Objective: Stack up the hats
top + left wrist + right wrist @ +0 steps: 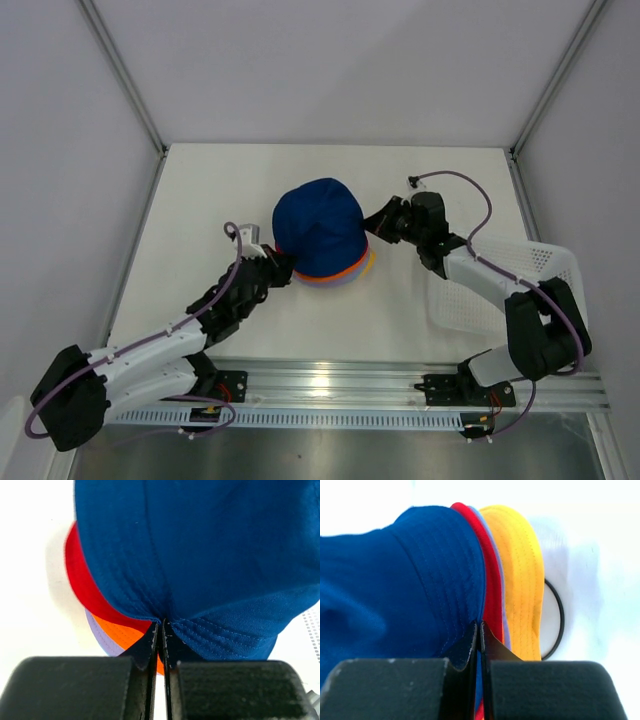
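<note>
A navy blue hat (318,225) sits crown-up on top of a pile of hats in the middle of the table. Below it, only brim edges of the others show: red (82,587), orange (122,632) and lavender (97,632) in the left wrist view, and yellow (520,580) and red (492,580) in the right wrist view. My left gripper (283,262) is at the blue brim's near-left edge. Its jaws (162,625) pinch the puckered brim at their tips. My right gripper (375,222) is at the brim's right edge, shut (479,625) on blue fabric.
A white mesh basket (540,265) lies on the table at the right, beside the right arm. A thin black wire ring (559,620) shows under the pile on the side past the yellow brim. White walls enclose the table on three sides.
</note>
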You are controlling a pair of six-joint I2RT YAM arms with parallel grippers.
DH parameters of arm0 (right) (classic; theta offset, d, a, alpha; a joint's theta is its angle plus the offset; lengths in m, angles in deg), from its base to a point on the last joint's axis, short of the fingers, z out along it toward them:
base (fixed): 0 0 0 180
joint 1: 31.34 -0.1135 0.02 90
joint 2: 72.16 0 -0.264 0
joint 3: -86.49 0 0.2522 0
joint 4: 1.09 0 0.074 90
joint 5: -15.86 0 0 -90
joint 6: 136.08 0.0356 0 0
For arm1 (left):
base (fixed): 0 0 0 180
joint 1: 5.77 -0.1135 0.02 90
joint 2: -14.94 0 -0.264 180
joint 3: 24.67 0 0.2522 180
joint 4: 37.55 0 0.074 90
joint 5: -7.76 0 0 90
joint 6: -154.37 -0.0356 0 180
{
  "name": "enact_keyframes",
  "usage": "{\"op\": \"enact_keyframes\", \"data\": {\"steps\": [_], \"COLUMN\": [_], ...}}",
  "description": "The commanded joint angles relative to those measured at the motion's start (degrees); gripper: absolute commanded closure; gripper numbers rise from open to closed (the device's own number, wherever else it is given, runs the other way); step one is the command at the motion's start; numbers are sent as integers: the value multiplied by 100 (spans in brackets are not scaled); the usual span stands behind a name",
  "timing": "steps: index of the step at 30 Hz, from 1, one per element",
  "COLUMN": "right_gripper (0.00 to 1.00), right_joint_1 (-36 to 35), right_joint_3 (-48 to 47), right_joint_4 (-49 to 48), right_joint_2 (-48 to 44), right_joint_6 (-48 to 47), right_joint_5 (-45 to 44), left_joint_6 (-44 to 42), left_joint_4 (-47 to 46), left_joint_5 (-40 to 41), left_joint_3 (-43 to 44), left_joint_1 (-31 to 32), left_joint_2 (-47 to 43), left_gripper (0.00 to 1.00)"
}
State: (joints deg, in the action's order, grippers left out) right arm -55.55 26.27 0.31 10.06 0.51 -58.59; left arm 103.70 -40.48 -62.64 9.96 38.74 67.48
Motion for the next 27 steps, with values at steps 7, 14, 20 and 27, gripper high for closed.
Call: {"op": "enact_keyframes", "data": {"steps": [7, 14, 20, 27], "right_gripper": [97, 45, 9, 0], "right_joint_1": [109, 530, 1040, 1892], "right_joint_3": [-873, -2076, -3834, -4618], "right_joint_4": [1174, 2436, 4082, 4752], "right_joint_2": [1218, 1016, 735, -222], "right_joint_6": [-703, -1406, -2302, -2927], "right_joint_5": [-272, 131, -183, -246], "left_joint_6": [-268, -75, -21, -925], "left_joint_4": [1158, 2299, 4303, 5659], "left_joint_5": [-44, 343, 652, -1032], "left_joint_3": [550, 918, 2033, 4334], "left_joint_1": [49, 31, -292, -2216], "left_joint_2": [786, -567, -1394, -957], "left_gripper": [91, 50, 0, 0]}}
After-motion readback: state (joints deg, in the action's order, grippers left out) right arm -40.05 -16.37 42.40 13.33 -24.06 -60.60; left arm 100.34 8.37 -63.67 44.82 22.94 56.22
